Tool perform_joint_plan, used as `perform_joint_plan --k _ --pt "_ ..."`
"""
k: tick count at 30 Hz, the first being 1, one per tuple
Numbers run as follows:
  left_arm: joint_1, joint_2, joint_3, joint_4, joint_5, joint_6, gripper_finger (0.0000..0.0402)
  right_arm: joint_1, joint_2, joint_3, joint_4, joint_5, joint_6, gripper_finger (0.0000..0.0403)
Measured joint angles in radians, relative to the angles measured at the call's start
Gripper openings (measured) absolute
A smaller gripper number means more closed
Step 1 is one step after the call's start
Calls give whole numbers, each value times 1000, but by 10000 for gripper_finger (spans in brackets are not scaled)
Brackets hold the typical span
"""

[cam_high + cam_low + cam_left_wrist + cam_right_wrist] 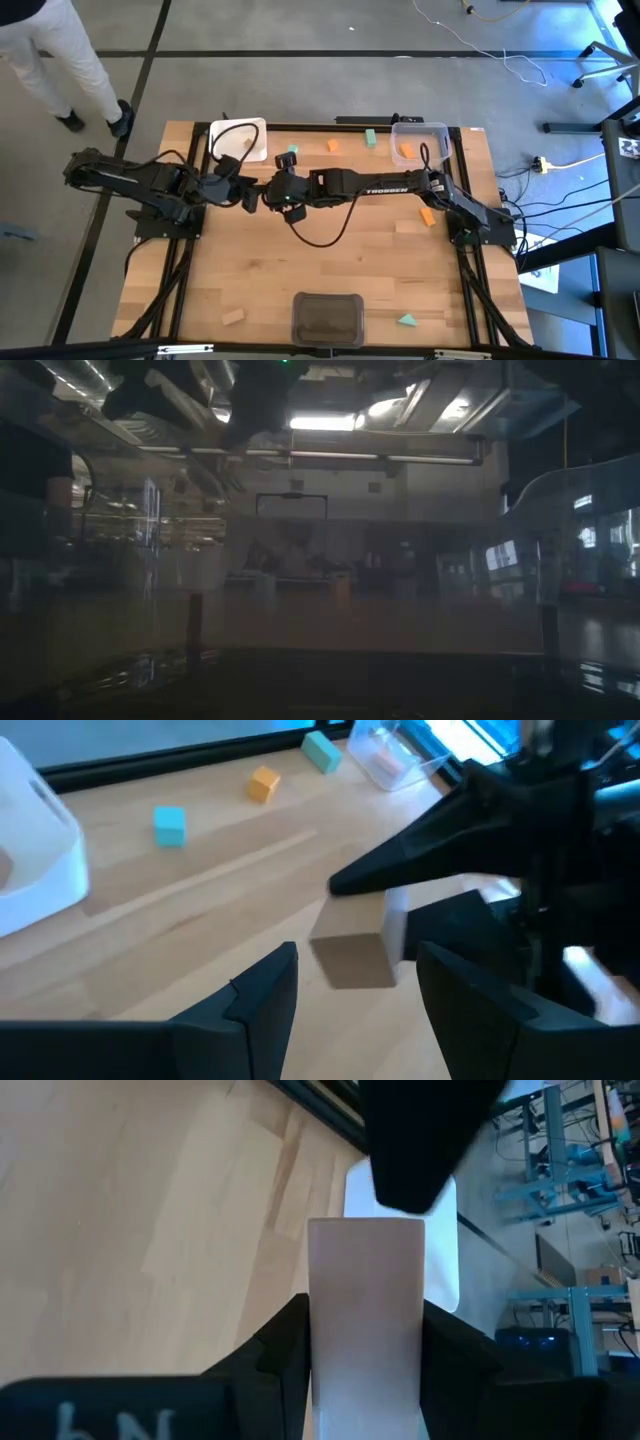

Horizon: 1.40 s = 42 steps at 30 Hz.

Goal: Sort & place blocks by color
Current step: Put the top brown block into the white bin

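My right gripper [268, 190] reaches across to the table's middle left and is shut on a pale wood block [365, 1310], held above the table. My left gripper [250, 196] faces it. Its open fingers [262, 990] stand on either side of the block's free end [352, 958]; I cannot tell whether they touch it. Loose on the table lie a teal block [293, 150], an orange block [333, 146], a teal block [370, 137], an orange block [427, 215], a pale block [233, 317] and a teal wedge [407, 320]. My right gripper pinches the pale block's two long sides [318, 1350] between its two fingers. The fingers lie along the block, coming at a slant from the table's right. The block sticks out past the fingertips toward my left gripper, clear of the table.
A white tray [222, 132] stands at the far left and a clear tray [441, 130] holding an orange block [406, 151] at the far right. A dark grey tray [327, 318] sits at the near edge. A person's legs [60, 60] stand beyond the far left corner.
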Motion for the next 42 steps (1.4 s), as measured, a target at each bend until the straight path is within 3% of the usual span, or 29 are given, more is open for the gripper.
perform_joint_plan --k 19,42 --pt "15 81 0 10 -11 -4 197 12 0 -1 20 8 -5 130" --pt "35 82 1 11 35 -32 197 19 0 -2 59 23 -21 130"
